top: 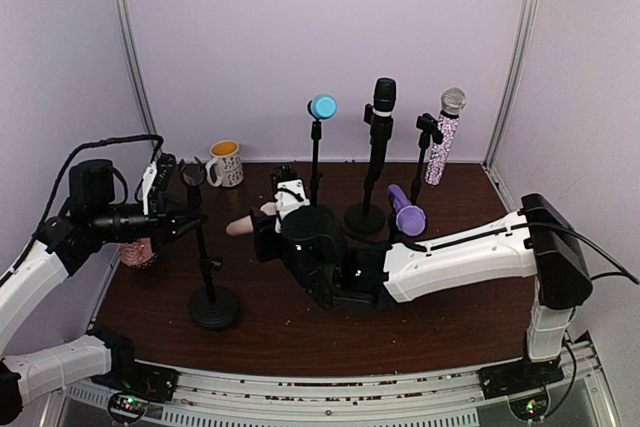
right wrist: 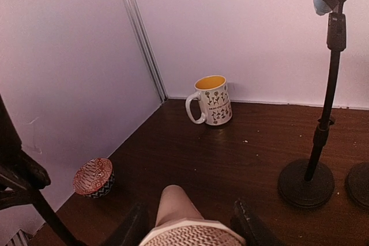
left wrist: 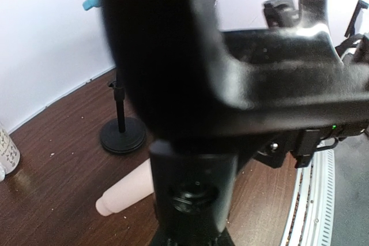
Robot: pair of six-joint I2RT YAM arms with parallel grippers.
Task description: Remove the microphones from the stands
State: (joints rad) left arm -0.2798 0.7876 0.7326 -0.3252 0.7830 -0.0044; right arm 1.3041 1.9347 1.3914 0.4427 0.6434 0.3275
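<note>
Our right fingers (right wrist: 249,227) are closed on the microphone (top: 243,225), one finger on each side of it just behind the white mesh head. The pink handle sticks out toward 9 o'clock in the top view. The microphone lies roughly level, just to the 3 o'clock side of the stand (top: 214,307) and well above the worktop (top: 300,337). It appears clear of the clip at the top of the pole. The handle's tip does not touch the wood.

Our left fingers (top: 183,219) are closed around the stand's thin pole, partway up, which steadies it.

We judge the microphone to be light and stiff. The smooth, tapering handle could slip through a loose grip. The mesh head looks like the part most likely to dent, so we would not press hard on it. The neck where the handle meets the head looks like the best place to hold, because the wider head stops it sliding forward out of the grip. The stand looks top-light on a heavy round base, but its narrow pole could tip if it is tugged sideways.
</note>
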